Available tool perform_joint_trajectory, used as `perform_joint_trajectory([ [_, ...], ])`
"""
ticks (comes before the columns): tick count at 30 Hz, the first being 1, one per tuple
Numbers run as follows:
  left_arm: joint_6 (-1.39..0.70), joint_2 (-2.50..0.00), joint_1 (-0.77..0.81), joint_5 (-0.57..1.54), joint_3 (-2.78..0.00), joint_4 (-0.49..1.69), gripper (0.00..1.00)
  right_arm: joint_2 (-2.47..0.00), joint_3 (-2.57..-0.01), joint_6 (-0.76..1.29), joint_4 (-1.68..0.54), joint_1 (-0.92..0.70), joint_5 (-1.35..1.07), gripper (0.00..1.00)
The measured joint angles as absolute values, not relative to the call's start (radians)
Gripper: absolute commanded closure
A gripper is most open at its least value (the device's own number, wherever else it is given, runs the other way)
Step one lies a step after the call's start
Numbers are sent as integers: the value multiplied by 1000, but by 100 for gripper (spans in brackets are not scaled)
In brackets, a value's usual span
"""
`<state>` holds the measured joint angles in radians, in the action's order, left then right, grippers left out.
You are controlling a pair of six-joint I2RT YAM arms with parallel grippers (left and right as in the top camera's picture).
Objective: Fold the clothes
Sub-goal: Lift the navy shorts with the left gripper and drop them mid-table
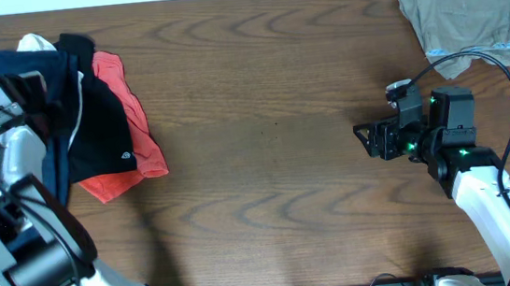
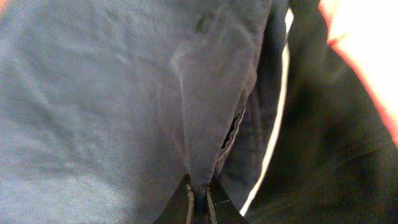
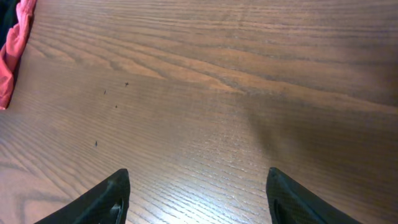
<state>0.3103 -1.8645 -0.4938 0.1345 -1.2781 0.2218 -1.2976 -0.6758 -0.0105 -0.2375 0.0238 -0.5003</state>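
Left wrist view shows the left gripper (image 2: 199, 198) at 6 o'clock, jaws closed on a raised ridge of the navy garment (image 2: 93, 112). The pinched fold runs from the tips up toward 12. A pinch this narrow can slip, so I judge the lift should be slow and straight, checking that only the navy layer rises. The black garment (image 2: 323, 137), beyond a white edge (image 2: 277, 118), touches it at 3 o'clock and could drag along.

Overhead, the clothes (image 1: 72, 95) lie heaped at 9 o'clock on the table (image 1: 266, 161). A coral-red piece (image 1: 142, 135) lies on the inner edge and a white piece (image 1: 34, 40) at the top.

The right gripper (image 3: 198, 180) hangs at about 3 o'clock over bare wood, jaws spread wide and holding nothing, well apart from the heap. The navy piece probably needs carrying toward the centre, where the right arm can take a second corner and spread it flat. The olive-khaki garment (image 1: 458, 6) at 1 o'clock should stay out of the way.
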Motion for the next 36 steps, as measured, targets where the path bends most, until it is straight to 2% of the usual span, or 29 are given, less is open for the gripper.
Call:
perform_joint_trajectory([
  [7,216,-1658,-463,267,-1278,268,93,-1294,-677,2,-188,35,-502,37],
  [10,179,-1571,-394,378,-1278,285,94,-1269,-685,22,-193,72,-501,39],
  [18,113,-1526,-2,542,-1278,232,94,-1083,-784,43,-268,228,-517,40],
  [25,84,-1605,393,582,-1278,5,94,-904,-817,45,-349,411,-519,47],
  [33,-6,-1805,643,565,-1278,-252,94,-842,-817,69,-425,580,-517,42],
  [34,-17,-1826,661,562,-1278,-276,89,-842,-817,72,-430,589,-518,41],
  [35,-25,-1846,678,561,-1278,-300,71,-842,-817,72,-432,595,-519,40],
  [36,-31,-1858,692,557,-1278,-314,57,-842,-817,73,-432,599,-519,39],
])
